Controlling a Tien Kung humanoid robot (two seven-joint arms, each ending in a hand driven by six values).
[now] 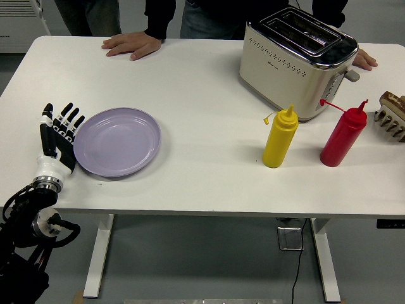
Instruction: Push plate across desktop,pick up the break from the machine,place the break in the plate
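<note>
Step in hand: plate push. Left hand (58, 136), fingers straight and released, flat against the 9 o'clock rim of the lilac plate (118, 140) on the tabletop (202, 126). Next: drive it toward 3 o'clock, toward the toaster (297, 58). Right hand (390, 114): can't tell.

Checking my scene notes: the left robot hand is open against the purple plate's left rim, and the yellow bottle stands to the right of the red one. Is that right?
Not quite. In the head view the yellow bottle stands to the left of the red bottle. The rest holds: the left robot hand is open against the purple plate's left rim.
</note>
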